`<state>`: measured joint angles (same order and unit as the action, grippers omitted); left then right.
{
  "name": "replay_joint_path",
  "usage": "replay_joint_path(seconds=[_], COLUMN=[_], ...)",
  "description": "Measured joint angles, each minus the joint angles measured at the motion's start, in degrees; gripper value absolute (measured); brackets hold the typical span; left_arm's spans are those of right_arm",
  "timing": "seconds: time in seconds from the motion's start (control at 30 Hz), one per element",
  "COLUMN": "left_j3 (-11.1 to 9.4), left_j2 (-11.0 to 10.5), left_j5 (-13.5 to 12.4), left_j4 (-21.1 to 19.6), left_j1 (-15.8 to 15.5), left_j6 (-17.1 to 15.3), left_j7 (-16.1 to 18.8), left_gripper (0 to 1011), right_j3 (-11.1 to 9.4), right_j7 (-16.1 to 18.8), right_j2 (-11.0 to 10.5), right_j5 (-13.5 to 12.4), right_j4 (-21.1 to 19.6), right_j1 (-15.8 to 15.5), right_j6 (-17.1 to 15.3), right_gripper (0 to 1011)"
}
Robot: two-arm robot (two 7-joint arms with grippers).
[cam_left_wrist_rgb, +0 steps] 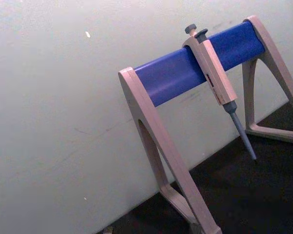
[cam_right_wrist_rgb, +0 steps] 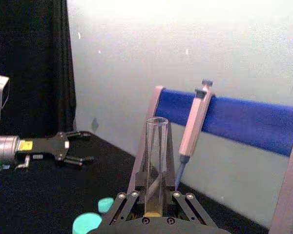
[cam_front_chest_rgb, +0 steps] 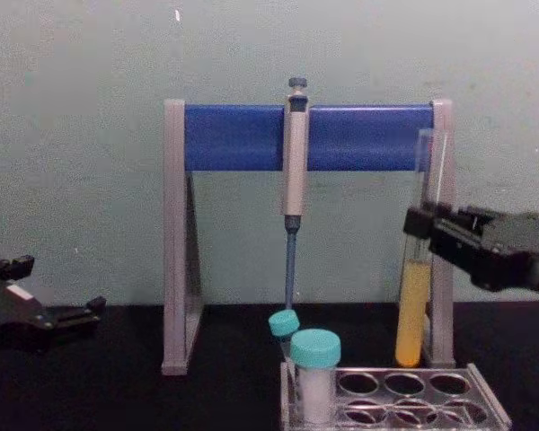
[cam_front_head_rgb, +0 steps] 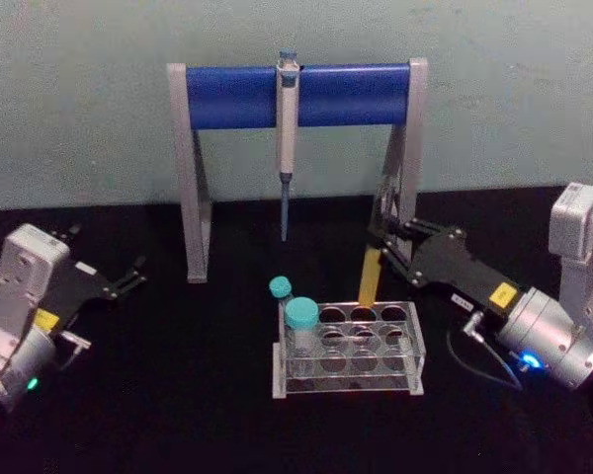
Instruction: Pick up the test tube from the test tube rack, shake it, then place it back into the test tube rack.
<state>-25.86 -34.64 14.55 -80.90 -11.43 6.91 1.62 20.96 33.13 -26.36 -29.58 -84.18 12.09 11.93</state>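
One test tube [cam_front_chest_rgb: 413,314], upright, is pinched by the right claw [cam_front_chest_rgb: 422,223] above the test tube rack [cam_front_head_rgb: 346,372]; left claw [cam_front_head_rgb: 133,275] spread.

Black table [cam_front_head_rgb: 128,395], two items on it.
You have the test tube rack [cam_front_head_rgb: 351,351] just below the right gripper [cam_front_head_rgb: 383,240], and the pipette stand [cam_front_head_rgb: 193,178] behind it.

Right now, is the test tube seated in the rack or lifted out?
Lifted out. The right gripper is shut on the test tube, upright, and its rounded bottom shows just above the test tube rack.
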Motion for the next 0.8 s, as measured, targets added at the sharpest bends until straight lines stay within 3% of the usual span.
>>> replay_joint_path(seconds=[0.33, 0.8], left_j3=[0.0, 0.0], left_j2=[0.0, 0.0], left_j5=[0.0, 0.0], left_j4=[0.0, 0.0], left_j1=[0.0, 0.0], left_j6=[0.0, 0.0], left_j7=[0.0, 0.0], left_gripper=[1010, 1010], right_j3=[-0.5, 0.0], right_j7=[-0.2, -0.1], right_j2=[1.0, 2.5], right_j5=[1.0, 1.4], right_j4=[-0.7, 2.1], right_j1=[1.1, 3.2], right_j6=[0.3, 0.0], right_gripper=[226, 226])
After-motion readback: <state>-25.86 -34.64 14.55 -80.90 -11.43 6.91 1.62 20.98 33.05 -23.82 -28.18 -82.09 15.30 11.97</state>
